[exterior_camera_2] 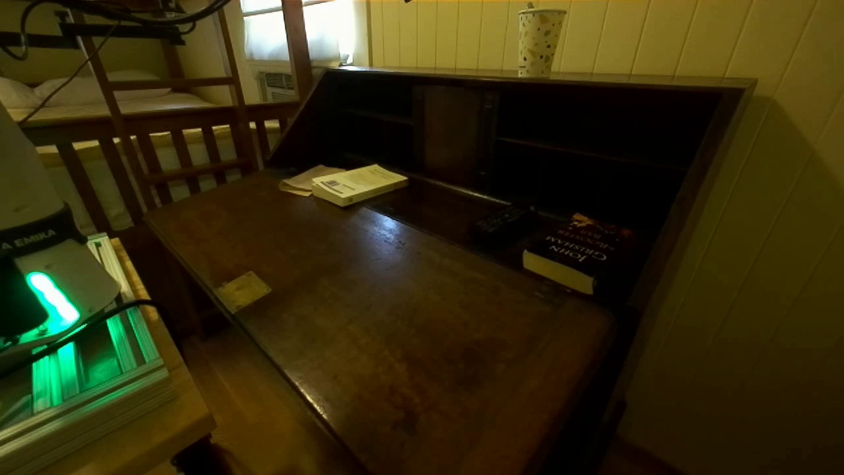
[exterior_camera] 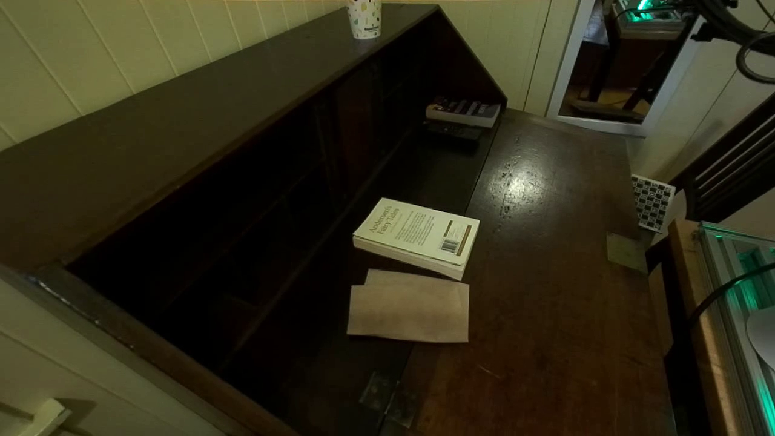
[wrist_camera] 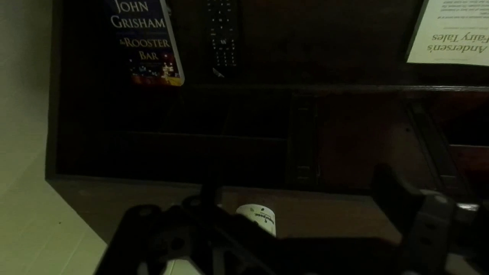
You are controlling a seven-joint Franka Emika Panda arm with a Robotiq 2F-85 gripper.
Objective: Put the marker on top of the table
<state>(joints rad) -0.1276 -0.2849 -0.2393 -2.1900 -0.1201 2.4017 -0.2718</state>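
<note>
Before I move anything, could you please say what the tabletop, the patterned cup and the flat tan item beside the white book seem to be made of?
The tabletop: probably varnished wood, given its mottled dark brown surface and bright glare. The patterned cup: likely paper, possibly plastic; smooth, with printed shapes. The flat tan item: apparently matt paper, with thin edges, no shine.

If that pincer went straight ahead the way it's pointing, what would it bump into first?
Probably the desk's top ledge, near its front, judging by the wrist view. Depth is unclear, so the open pincer might meet the compartments underneath instead.
</note>
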